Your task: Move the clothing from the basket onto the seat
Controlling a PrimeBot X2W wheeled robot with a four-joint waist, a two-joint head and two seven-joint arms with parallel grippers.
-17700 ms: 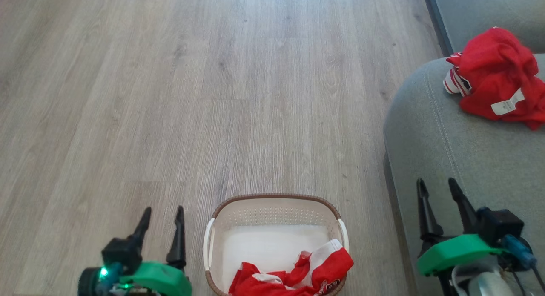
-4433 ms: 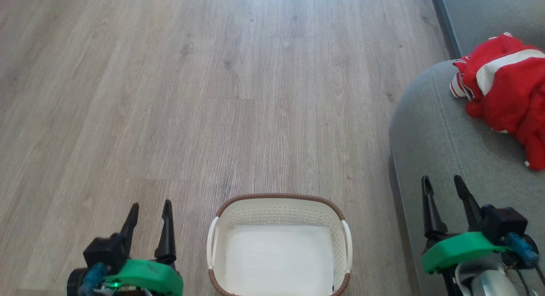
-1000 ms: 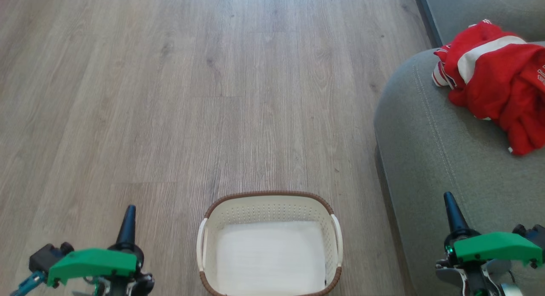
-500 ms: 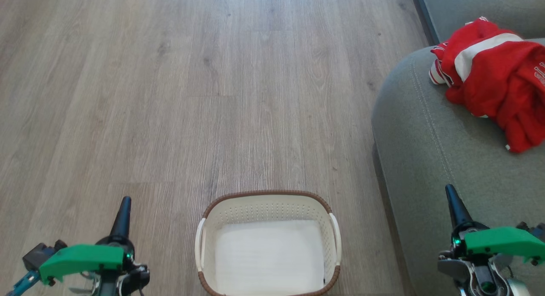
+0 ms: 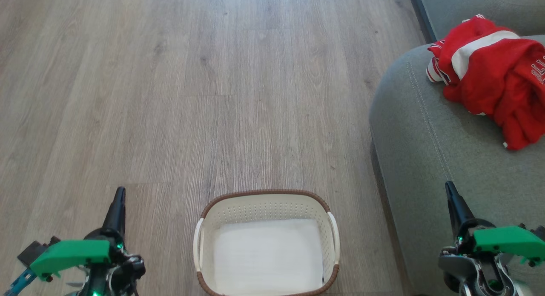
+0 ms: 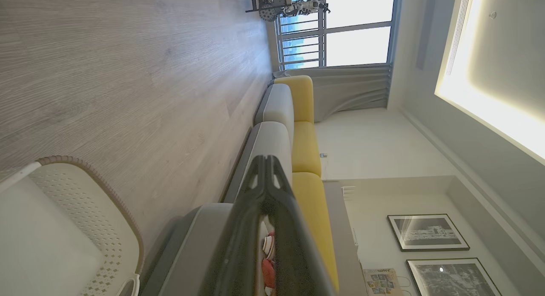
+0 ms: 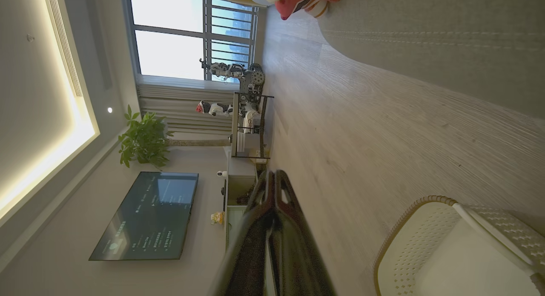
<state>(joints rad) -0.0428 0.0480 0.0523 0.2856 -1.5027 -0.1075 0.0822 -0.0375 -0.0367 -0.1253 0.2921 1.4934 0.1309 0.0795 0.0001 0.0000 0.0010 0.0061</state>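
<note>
Plainly, from the head view, the clothing (image 5: 489, 70) lay in a crumpled red heap on the seat (image 5: 425, 159), far and to the right, well apart from the basket (image 5: 264, 193). The basket stood near, on the floor (image 5: 213, 96), just left of the seat's rounded edge, with only its white bottom showing. The left gripper (image 5: 118, 204) hung near left over the floor and the right gripper (image 5: 452, 200) near right over the seat. Each had its fingers pressed together into one dark spike, pinching nothing.

From the left wrist view, that gripper's two fingers met at the tips, with the basket's perforated wall to one side. A scrap of red showed on the grey cushion beyond.

From the right wrist view, the fingers were likewise closed on nothing. The basket's rim lay at the lower corner and the red heap sat at the far end of the seat.

By my judgement the job looked finished. If the heap needed shifting, it would handle as light, soft and floppy, not fragile. It would sag and trail its striped cuffs. The best hold seemed the high bunched fold at the top of the heap, where several layers could be pinched at once.
</note>
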